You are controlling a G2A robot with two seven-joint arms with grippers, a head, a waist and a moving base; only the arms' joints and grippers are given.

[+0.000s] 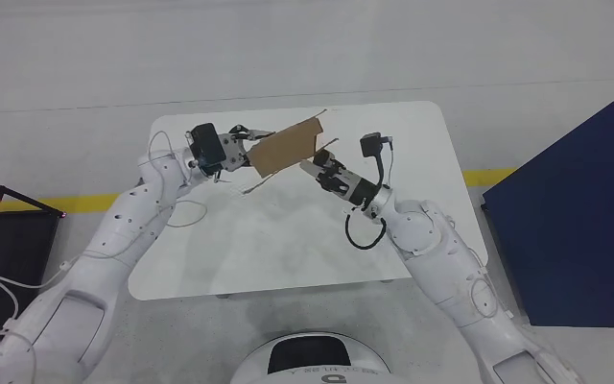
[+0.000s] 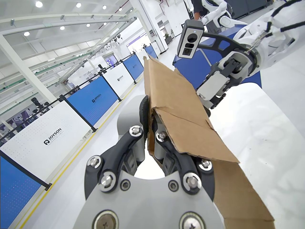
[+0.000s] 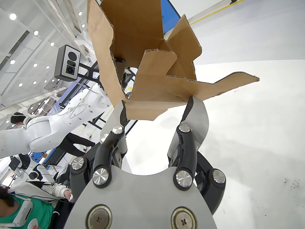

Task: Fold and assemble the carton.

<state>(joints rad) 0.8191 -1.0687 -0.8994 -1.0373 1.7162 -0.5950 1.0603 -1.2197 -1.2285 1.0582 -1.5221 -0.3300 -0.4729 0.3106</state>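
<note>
While left gripper (image 2: 149,120) clamps one carton (image 1: 285,147) end | long axis points at right gripper (image 3: 156,107) | spread wide at flaps (image 3: 152,72), unclamped

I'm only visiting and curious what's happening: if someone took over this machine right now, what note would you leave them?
Left gripper: shut on one edge of the carton, holding it in the air over the table.
Right gripper: open, fingertips at the loose flaps on the carton's other end.
Done: carton is off the table and partly opened into a tube.
Left: fold the flaps in and close it up.
</note>
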